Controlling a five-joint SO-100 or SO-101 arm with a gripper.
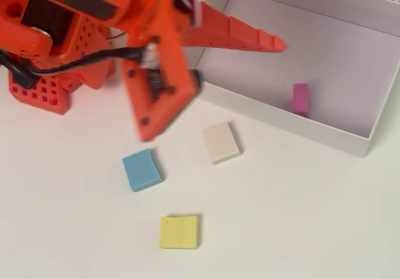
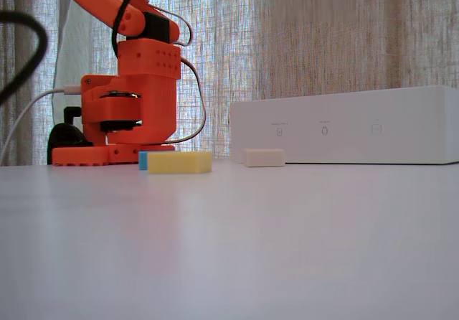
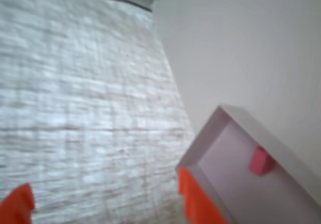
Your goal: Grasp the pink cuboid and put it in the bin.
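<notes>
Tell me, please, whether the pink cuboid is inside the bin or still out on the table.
Inside. The overhead view shows the pink cuboid on the bin's floor against its near wall.

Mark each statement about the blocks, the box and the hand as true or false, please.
1. The pink cuboid lies inside the bin. True.
2. The hand holds the blue block. False: it is open and empty; the blue block lies on the table.
3. Three blocks remain on the table outside the bin. True: blue, cream block and yellow block.
4. The yellow block is inside the bin. False: it lies on the table, farthest from the bin in the overhead view.
</notes>
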